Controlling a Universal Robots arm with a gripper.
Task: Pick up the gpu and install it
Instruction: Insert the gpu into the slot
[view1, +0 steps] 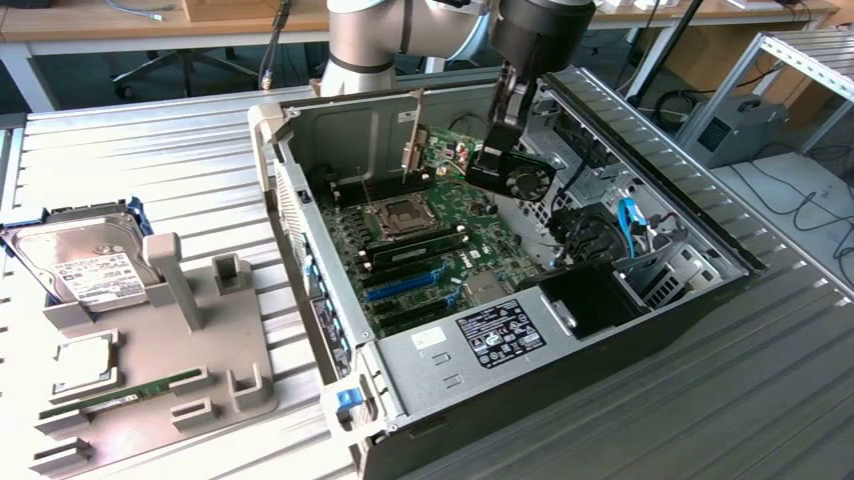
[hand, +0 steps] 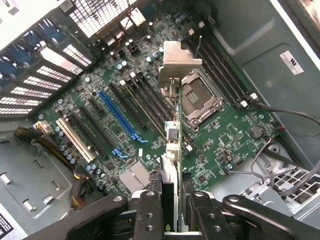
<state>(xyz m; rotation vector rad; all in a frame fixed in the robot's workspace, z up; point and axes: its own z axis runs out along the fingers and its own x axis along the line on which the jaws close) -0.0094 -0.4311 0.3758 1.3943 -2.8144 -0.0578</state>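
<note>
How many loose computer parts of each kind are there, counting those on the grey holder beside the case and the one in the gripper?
Hard drive: 1
Square silver chip: 1
Green memory stick: 1
gpu, clamped in the gripper above the motherboard: 1
Total: 4

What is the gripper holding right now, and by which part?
The gripper holds the gpu above the open computer case, its fingers clamping the card's edge between the silver end bracket and the fan end.
</note>
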